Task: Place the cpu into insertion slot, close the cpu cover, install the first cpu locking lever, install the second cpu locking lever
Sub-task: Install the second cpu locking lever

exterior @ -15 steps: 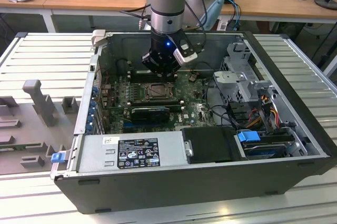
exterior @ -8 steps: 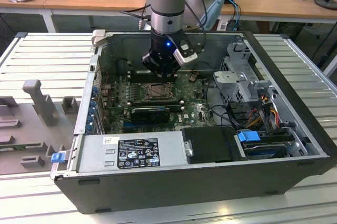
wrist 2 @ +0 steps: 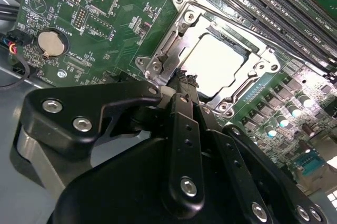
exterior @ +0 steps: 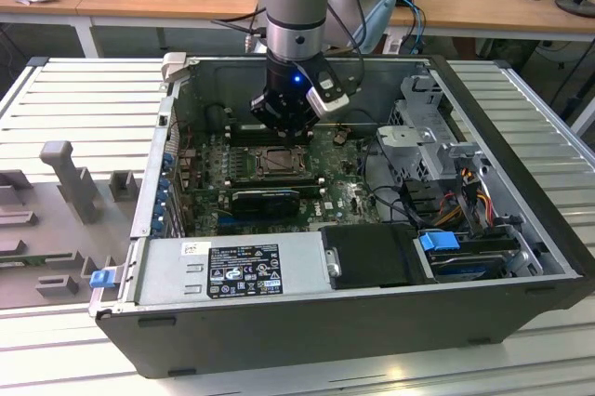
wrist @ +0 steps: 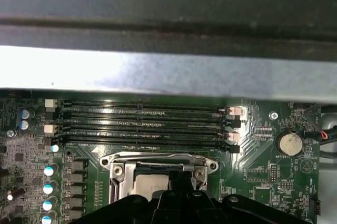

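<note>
The cpu (wrist 2: 213,66) lies flat in the insertion slot on the green motherboard, its pale top showing through the window of the cpu cover (wrist 2: 185,22). The cover, a silvery frame, lies down around the chip. My gripper (wrist 2: 184,79) hangs just above the socket's edge, fingers drawn together with nothing visibly between them. In the exterior view the gripper (exterior: 284,134) is inside the open computer case, directly over the socket (exterior: 278,163). In the first wrist view the cover (wrist: 158,159) and cpu (wrist: 147,184) lie just beyond the gripper (wrist: 181,179). I cannot make out how the locking levers stand.
Memory slots (wrist: 142,124) run beside the socket, under the case wall (wrist: 158,71). A coin battery (wrist 2: 50,42) sits on the board. A black card (exterior: 265,199), the power supply (exterior: 232,270), a drive cage (exterior: 428,150) and cables (exterior: 456,201) crowd the case.
</note>
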You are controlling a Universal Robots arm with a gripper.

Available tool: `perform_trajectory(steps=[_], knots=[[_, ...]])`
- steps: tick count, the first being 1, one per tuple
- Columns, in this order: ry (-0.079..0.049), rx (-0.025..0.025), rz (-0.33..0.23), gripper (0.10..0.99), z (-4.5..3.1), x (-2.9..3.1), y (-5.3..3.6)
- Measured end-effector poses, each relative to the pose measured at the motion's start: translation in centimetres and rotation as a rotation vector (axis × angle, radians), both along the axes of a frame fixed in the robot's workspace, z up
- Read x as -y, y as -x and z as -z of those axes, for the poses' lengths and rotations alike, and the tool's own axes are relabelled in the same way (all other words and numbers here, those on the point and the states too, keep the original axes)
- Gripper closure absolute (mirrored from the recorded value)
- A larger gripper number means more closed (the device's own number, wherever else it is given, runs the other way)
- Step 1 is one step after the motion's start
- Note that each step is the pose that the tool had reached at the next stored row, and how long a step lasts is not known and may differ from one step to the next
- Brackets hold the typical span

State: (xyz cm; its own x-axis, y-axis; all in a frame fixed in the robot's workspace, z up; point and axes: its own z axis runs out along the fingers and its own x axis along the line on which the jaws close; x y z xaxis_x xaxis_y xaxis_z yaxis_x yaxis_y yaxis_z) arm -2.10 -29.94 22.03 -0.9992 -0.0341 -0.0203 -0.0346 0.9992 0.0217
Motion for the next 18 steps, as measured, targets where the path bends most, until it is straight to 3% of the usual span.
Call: perform_trajectory(steps=[14, 18], knots=[[0.0, -0.0001, 0.0, 0.98, -0.02, 0.56, 0.0], [0.0, -0.0001, 0.0, 0.98, -1.16, 0.65, 0.0]])
